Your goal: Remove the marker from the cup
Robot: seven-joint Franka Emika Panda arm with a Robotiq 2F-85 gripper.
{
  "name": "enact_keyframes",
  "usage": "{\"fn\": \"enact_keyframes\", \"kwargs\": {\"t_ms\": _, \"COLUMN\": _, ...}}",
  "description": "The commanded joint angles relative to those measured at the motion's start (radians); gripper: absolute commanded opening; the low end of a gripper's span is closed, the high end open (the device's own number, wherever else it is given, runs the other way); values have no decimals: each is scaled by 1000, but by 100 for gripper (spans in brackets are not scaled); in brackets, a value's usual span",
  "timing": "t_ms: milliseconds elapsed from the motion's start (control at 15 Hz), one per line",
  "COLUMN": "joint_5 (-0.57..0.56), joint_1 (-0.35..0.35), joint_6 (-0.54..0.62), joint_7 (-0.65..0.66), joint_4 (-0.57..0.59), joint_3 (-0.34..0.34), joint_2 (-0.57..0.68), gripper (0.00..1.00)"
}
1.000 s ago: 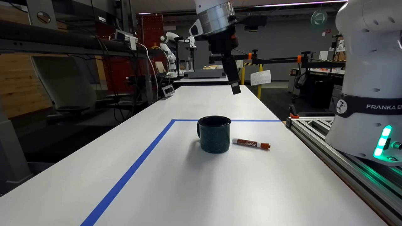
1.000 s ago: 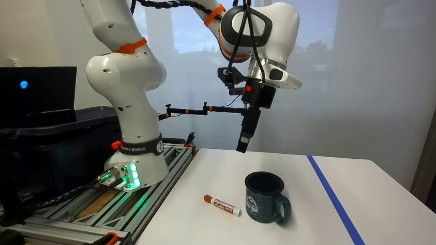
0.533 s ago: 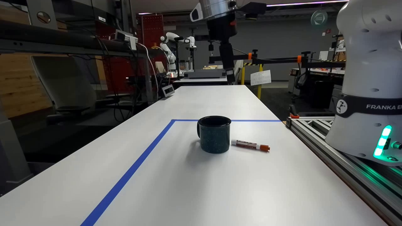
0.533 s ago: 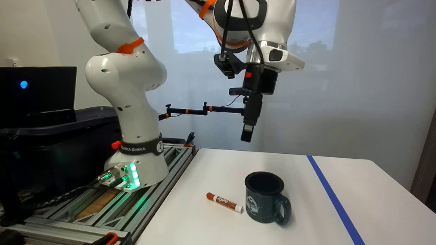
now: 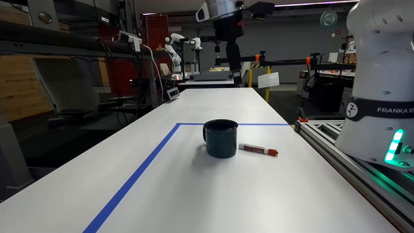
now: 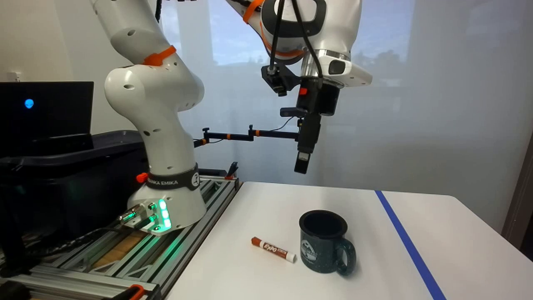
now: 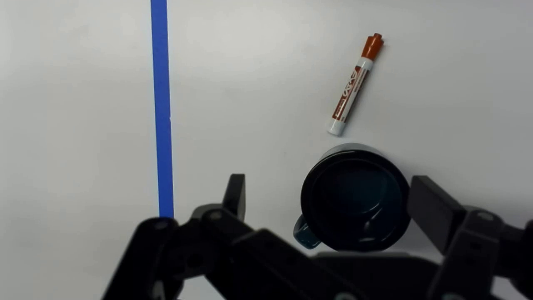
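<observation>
The marker (image 7: 351, 87) lies flat, long axis slanting toward the cup (image 7: 356, 200). White end (image 7: 336, 126) nearest, rust-red cap (image 7: 372, 46) pointing away. The gripper (image 7: 327, 192) hangs higher, spread wide

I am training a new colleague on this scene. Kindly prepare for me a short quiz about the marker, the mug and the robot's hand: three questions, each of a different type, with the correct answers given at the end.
1. Multiple choice. Where is the marker with respect to the mug?
A) inside it
B) beside it, on the table
C) lying across its rim

2. True or false. In the wrist view, the hand is open and holds nothing.

3. Fill in the colour. The marker's ____ end is the one nearer to the mug.

Key
1. B
2. True
3. white
</observation>
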Motion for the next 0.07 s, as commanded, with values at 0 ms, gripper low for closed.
{"fn": "enact_keyframes", "kwargs": {"t_ms": 0, "joint_5": 5, "joint_1": -9, "joint_6": 0, "joint_7": -3, "joint_4": 1, "joint_3": 10, "joint_2": 0, "gripper": 100}}
